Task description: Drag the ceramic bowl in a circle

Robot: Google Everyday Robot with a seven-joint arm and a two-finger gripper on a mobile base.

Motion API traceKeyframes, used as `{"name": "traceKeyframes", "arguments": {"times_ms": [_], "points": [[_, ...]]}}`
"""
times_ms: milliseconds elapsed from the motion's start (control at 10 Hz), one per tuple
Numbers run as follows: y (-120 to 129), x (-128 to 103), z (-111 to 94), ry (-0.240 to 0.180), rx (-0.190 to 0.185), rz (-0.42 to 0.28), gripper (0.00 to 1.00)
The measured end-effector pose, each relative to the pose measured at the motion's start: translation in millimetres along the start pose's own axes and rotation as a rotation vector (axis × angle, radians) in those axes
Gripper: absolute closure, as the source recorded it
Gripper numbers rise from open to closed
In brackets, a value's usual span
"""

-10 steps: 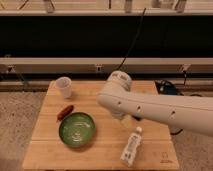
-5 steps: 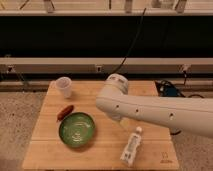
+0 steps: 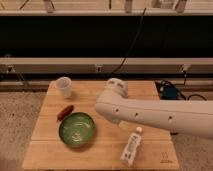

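Careful: drag too wide and you'll knock the white cup (image 3: 64, 86) at far left, or shove the red item (image 3: 65, 112) just beside the ceramic bowl (image 3: 76, 130); its glossy rim may slip free. The bowl sits near-left on the table (image 3: 45, 152), untouched. The gripper, jaws apart and empty, is hidden behind the white arm (image 3: 150, 112) to its right, with the bottle (image 3: 131, 146) under the arm.

Wooden table (image 3: 47, 150) on speckled floor (image 3: 17, 117), dark wall (image 3: 75, 37) behind
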Motion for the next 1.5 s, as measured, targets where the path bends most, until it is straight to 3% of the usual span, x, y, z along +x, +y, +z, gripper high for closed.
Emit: {"name": "traceKeyframes", "arguments": {"times_ms": [1200,1500], "points": [[-38,-53,32,-0.074,0.054,-0.19,0.2],[-36,-59,41,-0.086,0.058,-0.211,0.2]]}}
